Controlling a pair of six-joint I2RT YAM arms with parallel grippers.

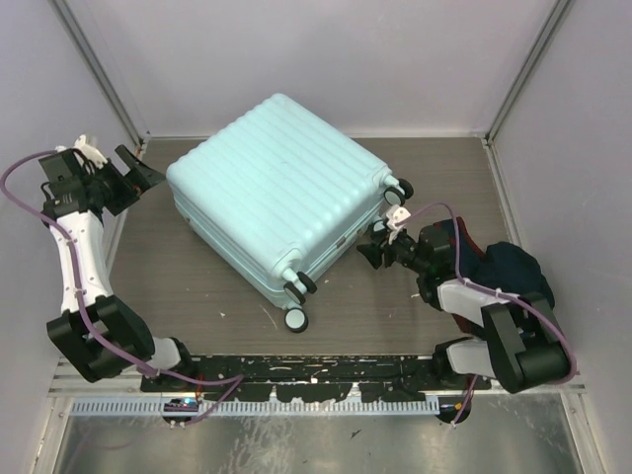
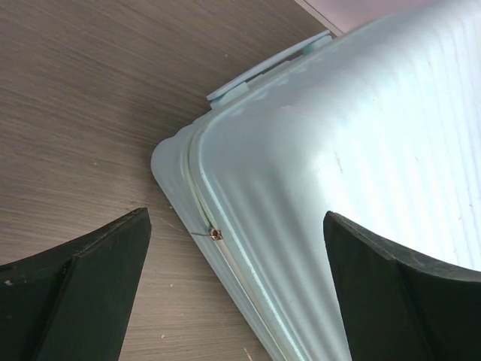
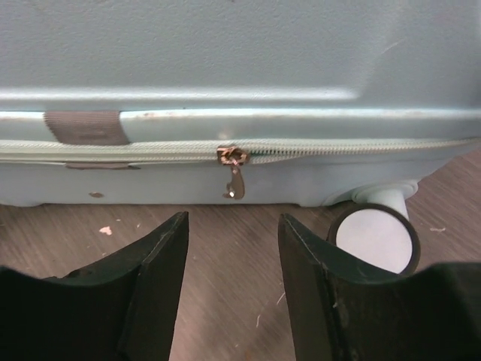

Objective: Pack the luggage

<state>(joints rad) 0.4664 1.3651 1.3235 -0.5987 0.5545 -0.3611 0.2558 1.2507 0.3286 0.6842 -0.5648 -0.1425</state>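
Observation:
The luggage [image 1: 281, 188], a pale mint ribbed hard-shell suitcase, lies flat and zipped shut in the middle of the table. My left gripper [image 1: 146, 170] is wide open just off its left corner. In the left wrist view that corner and a small zipper slider [image 2: 215, 234] lie between the fingers, untouched. My right gripper [image 1: 367, 247] faces the suitcase's right side between the wheels. In the right wrist view its jaws [image 3: 233, 226] stand partly apart around nothing, a little short of the hanging zipper pull [image 3: 234, 180].
A dark wheel [image 3: 373, 239] sits beside the right finger. A heap of dark navy and red clothing [image 1: 509, 272] lies under the right arm at the table's right. White walls close in the table at the back and sides.

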